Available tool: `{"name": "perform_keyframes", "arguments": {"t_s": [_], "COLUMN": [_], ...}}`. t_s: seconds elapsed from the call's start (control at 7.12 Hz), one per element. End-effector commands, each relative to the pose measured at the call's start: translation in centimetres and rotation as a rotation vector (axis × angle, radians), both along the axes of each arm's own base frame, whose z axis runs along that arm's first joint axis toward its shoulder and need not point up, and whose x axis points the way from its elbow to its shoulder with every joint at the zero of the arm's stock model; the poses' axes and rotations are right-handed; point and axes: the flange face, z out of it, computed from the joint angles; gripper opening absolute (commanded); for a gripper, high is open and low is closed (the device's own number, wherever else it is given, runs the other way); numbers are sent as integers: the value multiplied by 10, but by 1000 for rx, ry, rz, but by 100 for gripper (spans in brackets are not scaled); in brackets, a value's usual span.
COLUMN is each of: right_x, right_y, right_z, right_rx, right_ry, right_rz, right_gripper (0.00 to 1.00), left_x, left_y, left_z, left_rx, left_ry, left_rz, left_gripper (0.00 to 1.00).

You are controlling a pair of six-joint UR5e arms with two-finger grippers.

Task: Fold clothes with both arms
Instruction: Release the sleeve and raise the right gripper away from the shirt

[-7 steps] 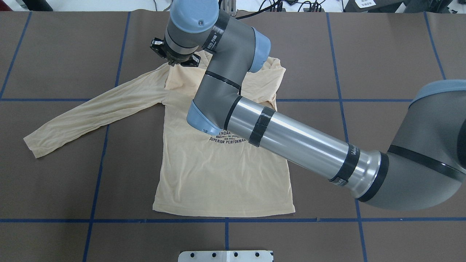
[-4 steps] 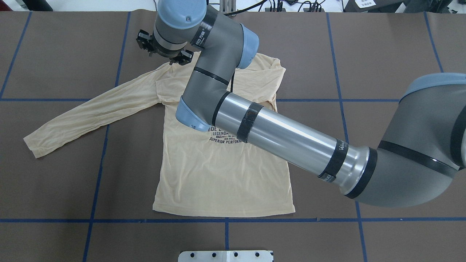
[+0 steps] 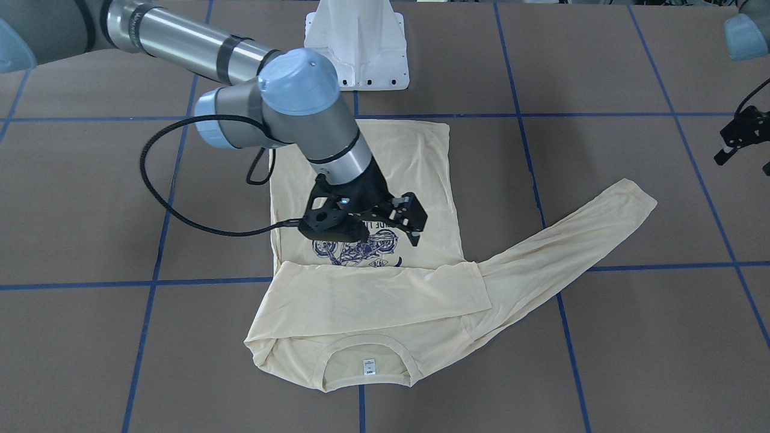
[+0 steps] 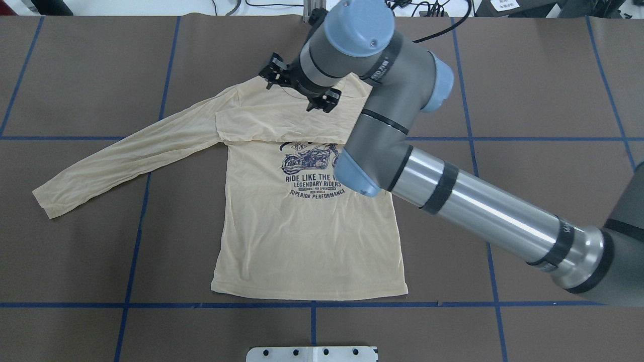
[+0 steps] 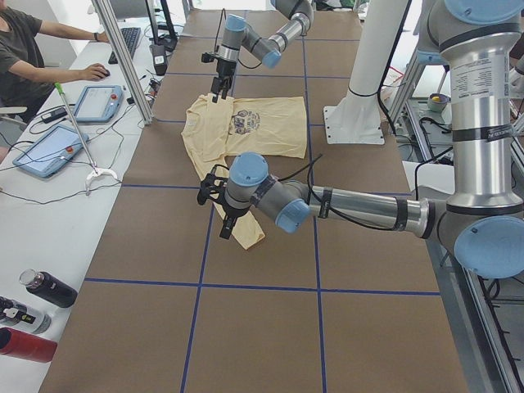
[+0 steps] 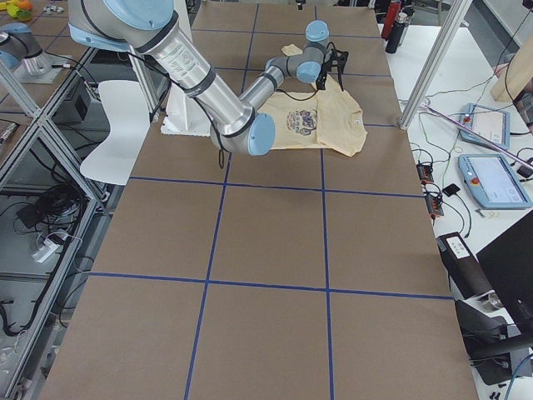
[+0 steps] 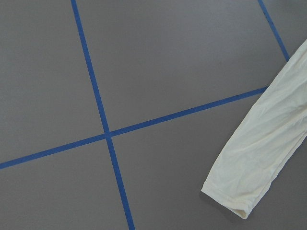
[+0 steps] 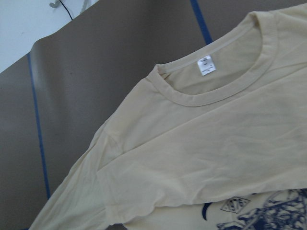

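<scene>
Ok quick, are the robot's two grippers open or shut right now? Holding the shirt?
Left gripper: jaws open, holding nothing.
Right gripper: jaws open, holding nothing, over the shirt.

T-shirt (image 4: 302, 241): was pale cream-yellow.
Print (image 4: 309, 158): was navy, a motorcycle over lines of lettering.
Neck label (image 3: 369, 366): was white.
Table (image 4: 528, 75): was brown, gridded with blue lines (image 4: 151, 304).
Right arm (image 4: 483, 211): was silver and grey, with light-blue joint caps (image 4: 359, 20).
</scene>
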Motion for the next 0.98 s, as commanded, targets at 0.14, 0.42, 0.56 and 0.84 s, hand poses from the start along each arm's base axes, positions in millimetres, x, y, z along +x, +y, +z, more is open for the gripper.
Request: {"name": "perform_keyframes", "arguments": {"t_s": [0.14, 0.42, 0.56, 0.84], "right_x": [84, 130, 144, 171], "right_y": [26, 34, 34, 36], "right_z": [109, 124, 122, 163], "right_rx": [-79, -165, -185, -199], "right_ry": [66, 153, 180, 234], "right_rz": [21, 57, 68, 79], "right_gripper": [94, 89, 89, 89], "left_x": [60, 93, 100, 108], "left_y": [-17, -8, -4, 3], "left_z": [68, 76, 81, 97], "left_rx": [-44, -76, -96, -144], "left_ry": [8, 8, 12, 44], "left_rz": [21, 80, 102, 159], "left_gripper": [85, 74, 69, 64]}}
